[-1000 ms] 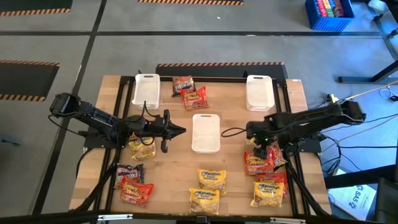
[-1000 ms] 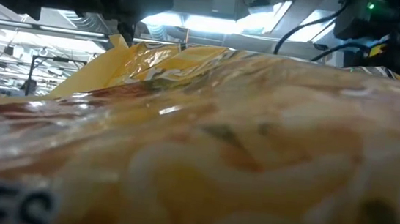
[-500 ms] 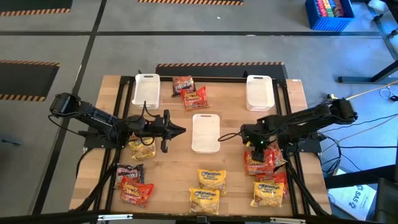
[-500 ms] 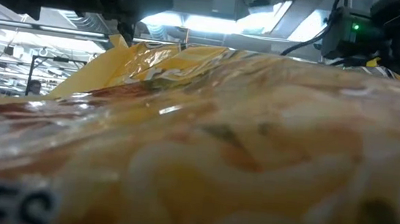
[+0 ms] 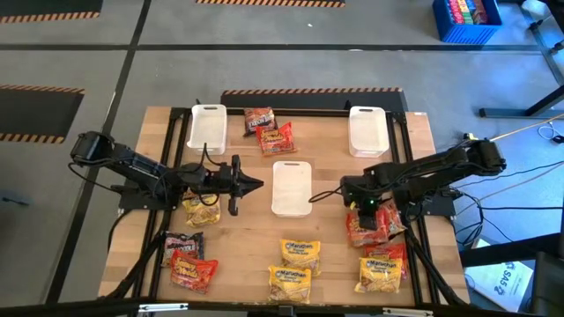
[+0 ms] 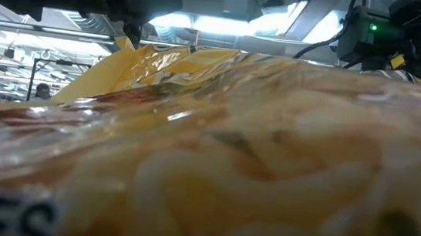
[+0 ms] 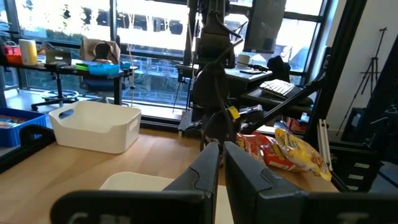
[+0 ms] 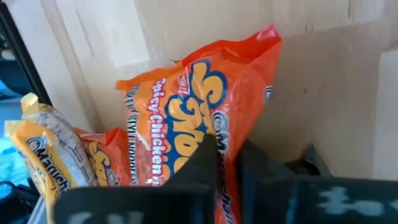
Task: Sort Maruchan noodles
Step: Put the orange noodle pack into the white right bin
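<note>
Maruchan noodle packets lie flat about the wooden table. A dark one [image 5: 258, 116] and a red one [image 5: 276, 138] lie at the far side. Two yellow ones [image 5: 301, 253] lie near the front, and a dark and a red one [image 5: 192, 271] at the near left. My right gripper [image 5: 359, 210] points down, shut on a red packet [image 8: 186, 118] in a pile at the right [image 5: 366, 227]. My left gripper [image 5: 261, 184] is shut and empty, level above the table and left of the middle white tray [image 5: 292, 187]; it also shows in the left wrist view [image 7: 221, 155]. My right gripper pinches the red packet, fingers pointing down. The packet is tilted up between the fingers.
White trays stand at the far left [image 5: 208, 128] and far right [image 5: 367, 130]. A yellow packet [image 5: 201, 211] lies under my left arm. Yellow [image 5: 381, 273] and red packets lie near the right front. A yellow packet [image 6: 207, 149] close to the lens fills the low view.
My right gripper has gone a little toward the table's near edge, over the red packet in the right pile. The other packets lie where they were.
</note>
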Controlling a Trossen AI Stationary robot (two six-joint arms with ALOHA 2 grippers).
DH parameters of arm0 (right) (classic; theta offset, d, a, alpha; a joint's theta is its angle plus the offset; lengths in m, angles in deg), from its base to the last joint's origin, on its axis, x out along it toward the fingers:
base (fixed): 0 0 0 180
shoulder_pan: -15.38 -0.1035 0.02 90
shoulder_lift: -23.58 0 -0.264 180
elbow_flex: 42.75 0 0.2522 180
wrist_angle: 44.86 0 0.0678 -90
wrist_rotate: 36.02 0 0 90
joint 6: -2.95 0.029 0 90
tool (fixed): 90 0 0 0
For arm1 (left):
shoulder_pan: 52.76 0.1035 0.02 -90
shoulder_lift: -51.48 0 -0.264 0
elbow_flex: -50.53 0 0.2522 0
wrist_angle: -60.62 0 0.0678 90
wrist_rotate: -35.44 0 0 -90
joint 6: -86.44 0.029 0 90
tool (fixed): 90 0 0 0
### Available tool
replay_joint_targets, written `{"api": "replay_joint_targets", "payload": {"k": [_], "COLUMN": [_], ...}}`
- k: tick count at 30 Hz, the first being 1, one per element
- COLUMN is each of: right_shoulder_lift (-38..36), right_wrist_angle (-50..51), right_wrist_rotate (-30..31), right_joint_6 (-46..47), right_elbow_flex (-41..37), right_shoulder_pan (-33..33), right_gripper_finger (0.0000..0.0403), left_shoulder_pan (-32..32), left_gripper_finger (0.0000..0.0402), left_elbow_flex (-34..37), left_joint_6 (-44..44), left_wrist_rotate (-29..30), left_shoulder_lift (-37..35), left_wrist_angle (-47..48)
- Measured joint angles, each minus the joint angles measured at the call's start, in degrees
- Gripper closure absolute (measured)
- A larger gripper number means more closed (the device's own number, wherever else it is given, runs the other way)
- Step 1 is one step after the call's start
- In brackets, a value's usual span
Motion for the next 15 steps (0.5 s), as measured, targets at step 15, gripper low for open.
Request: {"api": "replay_joint_targets", "payload": {"k": [15], "right_shoulder_lift": [-0.2], "right_wrist_angle": [9.8], "right_wrist_rotate": [6.6], "right_joint_6": [-6.2], "right_elbow_flex": [14.7], "right_shoulder_pan": [-0.1], "right_gripper_finger": [0.0403], "left_shoulder_pan": [0.0], "left_gripper_finger": [0.0382], "left_elbow_flex": [0.0], "left_joint_6": [0.2], "left_wrist_rotate": [0.0], "left_shoulder_lift": [0.0], "left_wrist_angle": [0.0]}}
